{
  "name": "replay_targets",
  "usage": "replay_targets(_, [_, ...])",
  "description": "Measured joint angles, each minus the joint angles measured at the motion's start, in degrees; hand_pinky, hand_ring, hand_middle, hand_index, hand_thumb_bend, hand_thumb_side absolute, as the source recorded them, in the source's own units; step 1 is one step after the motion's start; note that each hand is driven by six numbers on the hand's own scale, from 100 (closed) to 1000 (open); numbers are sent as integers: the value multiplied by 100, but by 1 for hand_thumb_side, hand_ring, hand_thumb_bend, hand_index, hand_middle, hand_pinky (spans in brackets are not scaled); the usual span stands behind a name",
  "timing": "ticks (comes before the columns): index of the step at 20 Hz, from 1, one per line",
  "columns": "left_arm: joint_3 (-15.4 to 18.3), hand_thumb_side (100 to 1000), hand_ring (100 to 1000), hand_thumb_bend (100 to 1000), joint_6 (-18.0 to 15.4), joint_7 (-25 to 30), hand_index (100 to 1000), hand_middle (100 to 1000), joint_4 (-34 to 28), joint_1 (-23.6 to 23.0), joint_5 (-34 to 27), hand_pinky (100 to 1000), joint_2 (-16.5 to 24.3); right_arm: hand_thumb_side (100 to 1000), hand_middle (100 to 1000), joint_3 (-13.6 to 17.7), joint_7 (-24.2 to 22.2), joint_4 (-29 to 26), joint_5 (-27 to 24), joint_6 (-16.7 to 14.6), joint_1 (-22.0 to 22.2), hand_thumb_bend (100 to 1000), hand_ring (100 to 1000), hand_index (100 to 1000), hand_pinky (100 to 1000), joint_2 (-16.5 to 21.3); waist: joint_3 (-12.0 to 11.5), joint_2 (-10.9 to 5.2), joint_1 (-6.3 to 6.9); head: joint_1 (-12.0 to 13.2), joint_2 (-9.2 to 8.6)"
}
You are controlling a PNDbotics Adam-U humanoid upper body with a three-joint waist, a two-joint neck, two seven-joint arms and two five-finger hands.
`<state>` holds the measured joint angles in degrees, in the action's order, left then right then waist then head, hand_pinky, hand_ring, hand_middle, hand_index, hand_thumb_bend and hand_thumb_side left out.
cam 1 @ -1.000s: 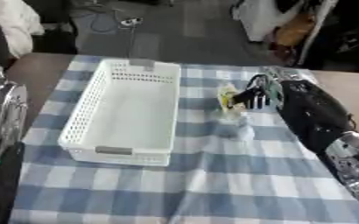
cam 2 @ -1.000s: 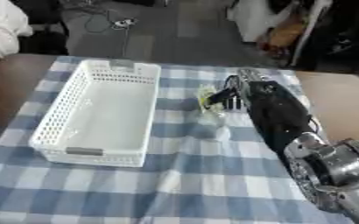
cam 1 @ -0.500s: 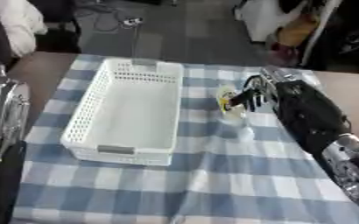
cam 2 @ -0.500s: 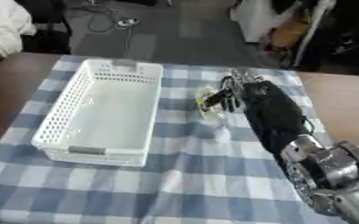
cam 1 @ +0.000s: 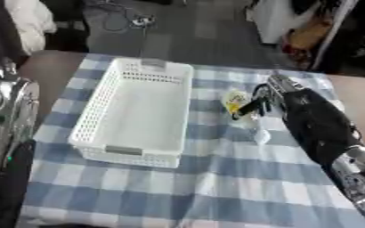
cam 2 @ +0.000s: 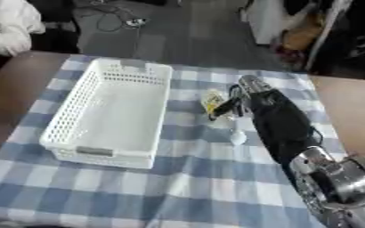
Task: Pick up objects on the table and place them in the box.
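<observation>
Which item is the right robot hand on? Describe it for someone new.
Start at the white basket on the checked cloth. Just to its right, at the right robot hand, is a small yellowish packet. A smaller white item lies nearer the camera; only the packet is yellow-tinted and at the fingertips.

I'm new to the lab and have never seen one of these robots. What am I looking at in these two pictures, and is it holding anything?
Both pictures are the same moment, taken by the two eyes of a camera in the robot's head, looking down at its work. The thick black and silver limb on the right is its right arm, ending in the right hand. On the blue and white checked tablecloth stands an empty white perforated plastic basket. Beside it lie a small yellow and white object, which the hand's fingers are at, and a small pale object nearer the camera. Whether the fingers have closed on anything is not clear. Silver and black parts of the left arm show at the left edge.
</observation>
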<state>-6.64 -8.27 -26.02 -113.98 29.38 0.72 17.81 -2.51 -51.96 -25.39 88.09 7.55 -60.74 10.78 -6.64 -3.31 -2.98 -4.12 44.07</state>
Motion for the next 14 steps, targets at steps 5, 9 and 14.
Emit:
replay_targets(5, [1,1000,605,184,-9,-9,786,821,0,1,0,684,0,1000,773,3,-1,-74,99,-66,95,501,832,889,839,-22,1,0,0,45,0])
replay_targets(9, [1,1000,605,184,-17,-17,786,821,0,2,0,684,0,1000,615,0,26,-165,135,-203,166,471,578,756,471,-23,7,1,0,64,0])
replay_targets(14, [2,1000,605,183,-18,-18,786,821,0,3,0,684,0,677,375,-31,459,-405,227,-540,332,278,282,491,100,-22,21,1,0,108,0])
